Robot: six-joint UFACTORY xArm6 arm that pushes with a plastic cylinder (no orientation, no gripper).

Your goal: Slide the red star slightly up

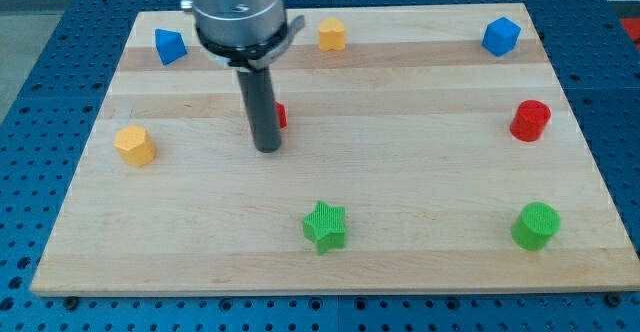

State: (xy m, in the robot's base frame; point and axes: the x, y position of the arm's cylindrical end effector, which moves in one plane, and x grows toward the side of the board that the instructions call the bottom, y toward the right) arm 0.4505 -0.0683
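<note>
The red star (280, 116) lies on the wooden board (420, 162), left of centre. Only a small red sliver of it shows, because my dark rod stands in front of it and hides most of it. My tip (267, 149) rests on the board just below the star and slightly to its left, very close to it or touching it; I cannot tell which.
A blue block (169, 45) at top left, a yellow block (332, 34) at top centre, a blue block (501, 36) at top right. A yellow block (134, 144) at left, a red cylinder (530, 120) at right, a green star (325, 225) at bottom centre, a green cylinder (535, 225) at bottom right.
</note>
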